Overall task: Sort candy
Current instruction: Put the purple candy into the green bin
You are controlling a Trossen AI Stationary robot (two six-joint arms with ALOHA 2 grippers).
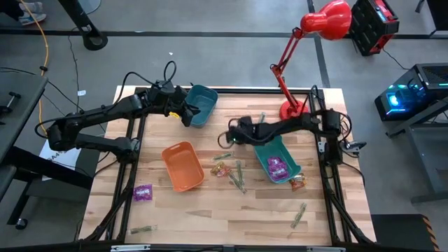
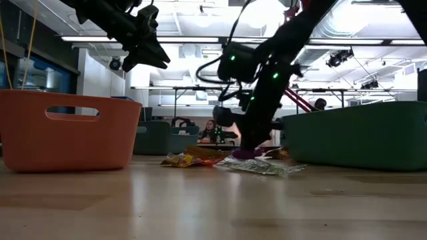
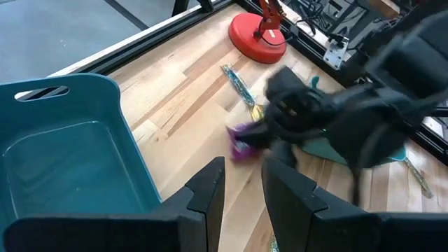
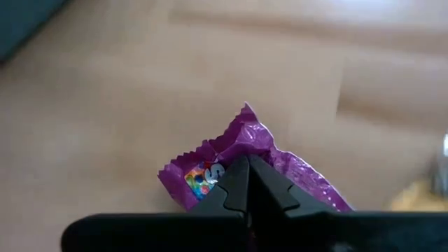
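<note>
On the pale wooden worktop (image 1: 210, 217), the right gripper (image 4: 246, 170) pinches a shiny purple candy packet (image 4: 280, 164) between its closed fingertips, near the centre just beyond a cluster of orange-yellow wrapped sweets (image 1: 221, 169) and beside the teal plastic bin (image 1: 288, 155). Farther back, the left gripper (image 3: 241, 183) hovers by the blue plastic bin (image 1: 208, 96), fingers narrowly apart, holding nothing.

purple packet (image 4: 241, 157) partly hidden behind right pincer (image 4: 246, 166), right arm (image 3: 364, 119) blurred
</note>
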